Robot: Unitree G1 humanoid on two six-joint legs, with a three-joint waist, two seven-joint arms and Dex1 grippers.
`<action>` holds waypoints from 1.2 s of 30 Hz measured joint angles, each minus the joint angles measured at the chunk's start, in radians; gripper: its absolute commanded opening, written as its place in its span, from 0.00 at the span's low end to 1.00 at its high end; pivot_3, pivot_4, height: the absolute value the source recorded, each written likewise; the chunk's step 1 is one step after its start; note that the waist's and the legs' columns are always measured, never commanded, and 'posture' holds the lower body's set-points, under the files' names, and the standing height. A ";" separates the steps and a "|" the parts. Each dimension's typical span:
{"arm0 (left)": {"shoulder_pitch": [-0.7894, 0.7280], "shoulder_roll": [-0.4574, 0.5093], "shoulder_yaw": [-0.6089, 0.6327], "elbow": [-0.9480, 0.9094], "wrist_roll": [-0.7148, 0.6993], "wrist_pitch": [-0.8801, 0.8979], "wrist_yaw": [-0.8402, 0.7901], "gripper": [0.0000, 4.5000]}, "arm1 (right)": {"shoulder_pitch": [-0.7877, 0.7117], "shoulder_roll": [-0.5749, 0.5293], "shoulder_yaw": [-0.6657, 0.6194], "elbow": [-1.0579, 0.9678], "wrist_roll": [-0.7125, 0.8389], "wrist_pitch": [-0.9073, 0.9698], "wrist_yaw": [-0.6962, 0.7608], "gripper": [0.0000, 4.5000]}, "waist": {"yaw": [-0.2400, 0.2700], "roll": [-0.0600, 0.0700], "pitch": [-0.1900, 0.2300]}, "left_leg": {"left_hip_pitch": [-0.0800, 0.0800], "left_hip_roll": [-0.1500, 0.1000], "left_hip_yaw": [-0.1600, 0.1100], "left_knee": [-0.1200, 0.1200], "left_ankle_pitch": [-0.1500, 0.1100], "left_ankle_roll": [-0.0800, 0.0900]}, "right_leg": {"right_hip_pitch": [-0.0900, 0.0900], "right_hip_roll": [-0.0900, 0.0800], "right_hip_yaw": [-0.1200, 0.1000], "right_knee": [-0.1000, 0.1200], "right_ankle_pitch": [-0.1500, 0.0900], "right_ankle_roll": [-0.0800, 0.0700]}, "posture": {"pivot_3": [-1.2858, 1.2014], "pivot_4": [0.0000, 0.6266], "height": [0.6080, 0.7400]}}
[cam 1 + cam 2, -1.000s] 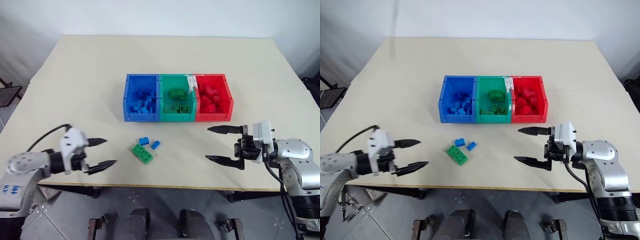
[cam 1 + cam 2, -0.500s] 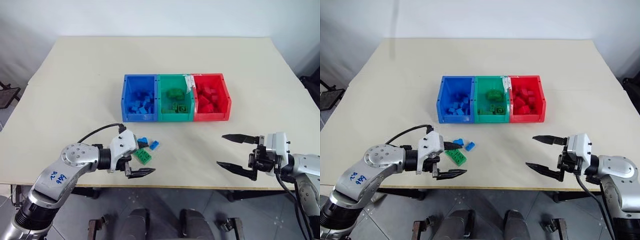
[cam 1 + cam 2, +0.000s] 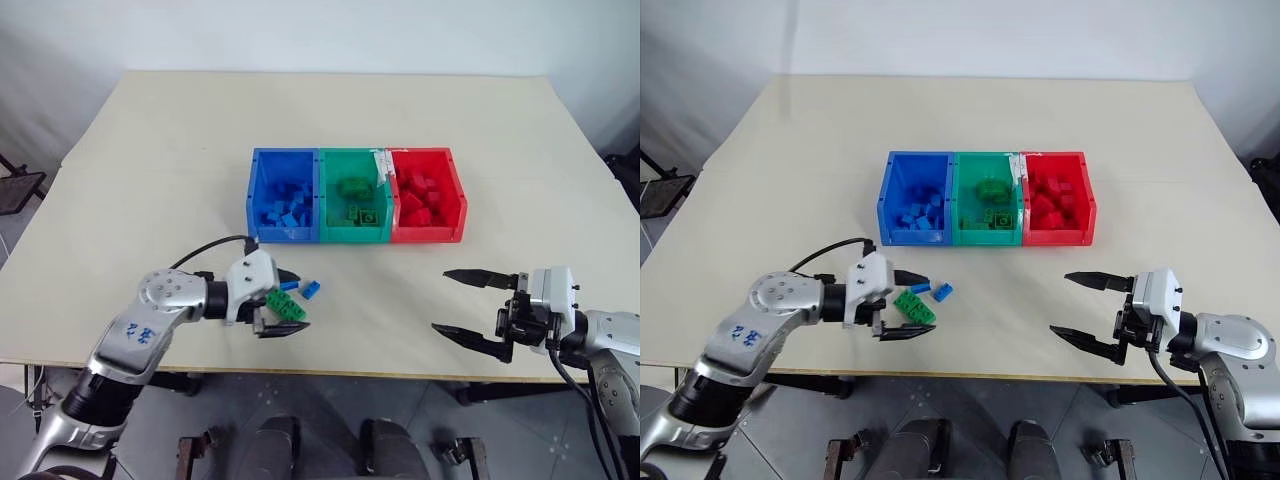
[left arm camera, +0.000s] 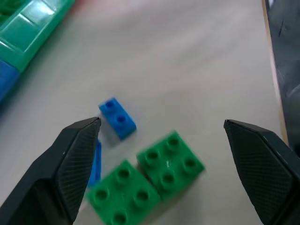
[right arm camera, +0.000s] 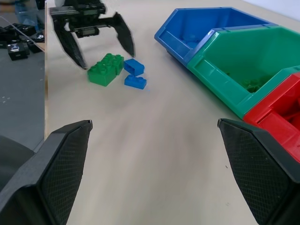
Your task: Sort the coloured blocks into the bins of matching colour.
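Nearest the camera, low in the frame, both grippers hung over the front part of the table (image 3: 150, 150). The left gripper (image 3: 283, 303), lower left of centre, had its two black fingers spread wide apart and empty, straddling the green block (image 3: 285, 304). In the left wrist view that block (image 4: 146, 185) lay between the spread fingertips (image 4: 82, 140), not touched. Its long axis ran slantwise across the finger gap rather than along it, so a grip across the short sides looked likeliest to me. Two small blue blocks (image 3: 310, 290) lay just beyond it. The right gripper (image 3: 462, 304), lower right, was also spread and empty, well apart from the loose blocks; the left arm was plainly nearer. Farther up, at centre, stood the bins (image 3: 320, 236): blue, green, red, each holding blocks.
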 measured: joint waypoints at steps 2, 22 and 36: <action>-0.052 -0.031 0.001 -0.024 -0.028 0.145 0.053 0.99 | 0.001 0.000 0.000 0.000 0.000 0.001 -0.002 1.00 | 0.000 0.000 0.000 | 0.000 0.000 0.000 0.000 0.000 0.000 | 0.000 0.000 0.000 0.000 0.000 0.000 | 0.52 0.24 1.00; -0.310 -0.030 -0.243 -0.021 0.074 0.562 0.254 0.58 | 0.023 0.007 0.004 -0.041 0.001 0.012 -0.043 1.00 | -0.002 0.000 0.000 | 0.000 -0.001 0.000 0.001 0.000 0.000 | 0.000 0.001 0.001 0.000 0.000 0.000 | 0.52 0.24 1.00; -0.302 -0.055 -0.220 0.003 0.048 0.574 0.234 0.10 | 0.026 0.011 0.004 -0.058 0.005 0.012 -0.065 1.00 | -0.001 0.000 0.000 | 0.000 -0.001 0.000 0.001 0.000 0.000 | 0.000 0.001 0.001 0.000 0.000 0.000 | 0.52 0.24 1.00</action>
